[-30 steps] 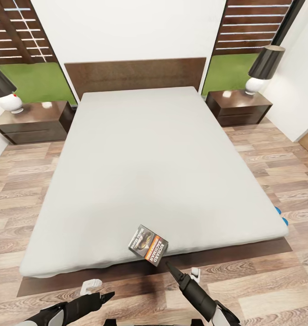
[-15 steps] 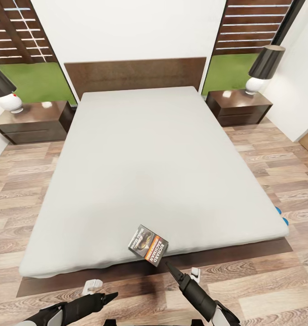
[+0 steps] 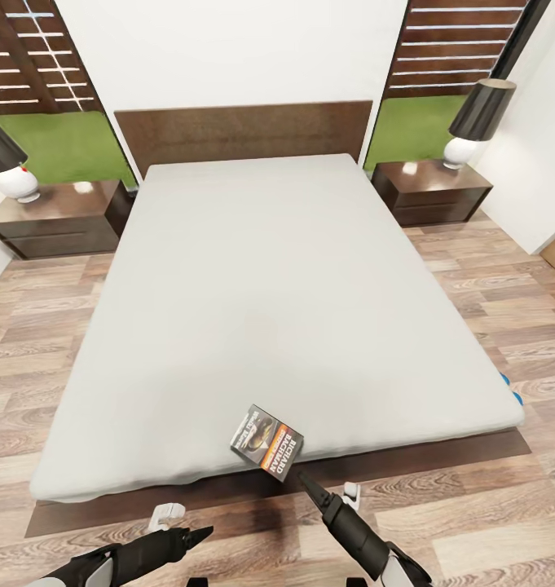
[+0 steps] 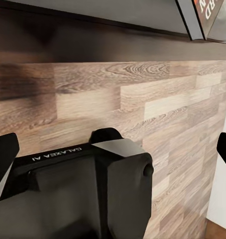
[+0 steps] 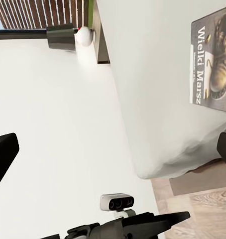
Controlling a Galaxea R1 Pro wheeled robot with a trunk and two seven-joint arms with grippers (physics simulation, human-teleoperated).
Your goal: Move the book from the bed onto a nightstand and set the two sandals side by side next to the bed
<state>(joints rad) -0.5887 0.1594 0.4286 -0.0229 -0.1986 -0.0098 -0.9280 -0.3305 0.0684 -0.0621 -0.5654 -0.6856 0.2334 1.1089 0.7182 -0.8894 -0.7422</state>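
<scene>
Glossy black tapered fingers (image 3: 308, 487), white wrist housings, "GALAXEA AI" lettering.

A plain white wall (image 3: 228, 49) stands between two tall dark-framed windows (image 3: 41, 81) showing grass. Light wood-plank flooring (image 3: 489, 277) covers the room. Two white-based table lamps with black shades (image 3: 473, 122) stand at either side.

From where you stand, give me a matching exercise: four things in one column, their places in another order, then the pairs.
1. book
2. sandals
3. right lamp
4. right gripper

A. floor, at the bed's right foot corner
B. on the right nightstand
C. above the floor, just short of the book
D. mattress foot edge, corner overhanging

Pairs: 1-D, 2-A, 3-B, 4-C
</scene>
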